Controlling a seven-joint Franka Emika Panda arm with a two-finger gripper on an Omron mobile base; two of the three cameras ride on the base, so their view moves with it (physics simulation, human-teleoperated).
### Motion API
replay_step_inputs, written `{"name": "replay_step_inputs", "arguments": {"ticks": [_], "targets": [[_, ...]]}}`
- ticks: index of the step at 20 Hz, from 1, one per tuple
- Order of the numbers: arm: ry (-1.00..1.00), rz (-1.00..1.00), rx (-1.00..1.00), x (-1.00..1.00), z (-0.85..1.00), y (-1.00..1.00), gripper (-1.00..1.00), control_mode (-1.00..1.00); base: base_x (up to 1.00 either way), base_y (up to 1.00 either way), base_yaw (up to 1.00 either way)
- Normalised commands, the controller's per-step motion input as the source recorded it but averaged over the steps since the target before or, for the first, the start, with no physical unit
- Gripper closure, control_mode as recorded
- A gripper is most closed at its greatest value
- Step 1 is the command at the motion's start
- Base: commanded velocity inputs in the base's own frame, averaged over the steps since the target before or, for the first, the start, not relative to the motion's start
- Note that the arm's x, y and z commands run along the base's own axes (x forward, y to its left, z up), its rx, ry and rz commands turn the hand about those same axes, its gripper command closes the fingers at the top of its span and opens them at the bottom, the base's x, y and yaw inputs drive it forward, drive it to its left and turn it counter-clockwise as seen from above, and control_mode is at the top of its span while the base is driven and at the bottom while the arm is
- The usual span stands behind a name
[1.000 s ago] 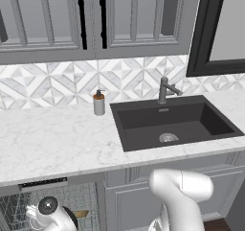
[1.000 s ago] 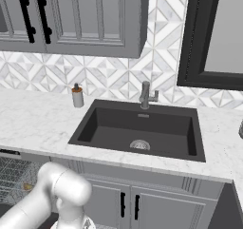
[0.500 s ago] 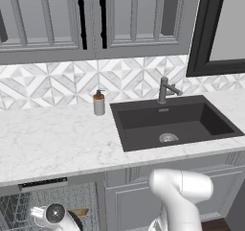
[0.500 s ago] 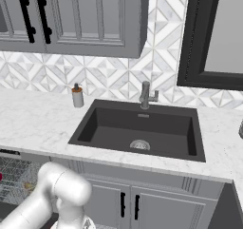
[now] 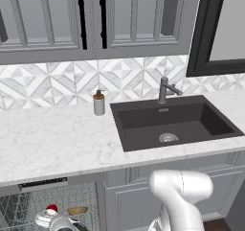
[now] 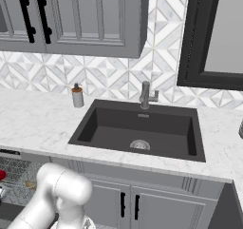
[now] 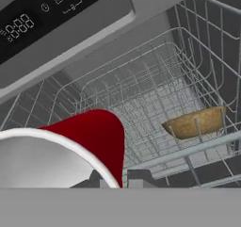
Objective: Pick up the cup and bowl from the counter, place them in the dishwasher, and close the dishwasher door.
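Close up, red cup [image 7: 89, 136] (white-rimmed).

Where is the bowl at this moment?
The bowl lies in the dishwasher's wire rack, at the right of the hand view, beside the cup. In the left base view it sits at the bottom left, under the counter.
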Motion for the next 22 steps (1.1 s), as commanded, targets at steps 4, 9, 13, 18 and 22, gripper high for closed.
{"name": "replay_step_inputs", "arguments": {"ticks": [4,9,13,18,22], "targets": [[0.03,0.04,0.00,0.59,-0.11,-0.01,1.00,-1.00,0.00,0.00,0.00],[0.25,0.02,0.00,0.60,0.00,-0.03,1.00,-1.00,0.00,0.00,0.00],[0.18,0.04,0.00,0.50,0.00,-0.13,1.00,-1.00,0.00,0.00,0.00],[0.04,0.09,0.00,0.23,-0.21,-0.04,1.00,-1.00,0.00,0.00,0.00],[0.06,0.05,0.00,0.33,-0.38,0.00,-1.00,-1.00,0.00,0.00,0.00]]}}
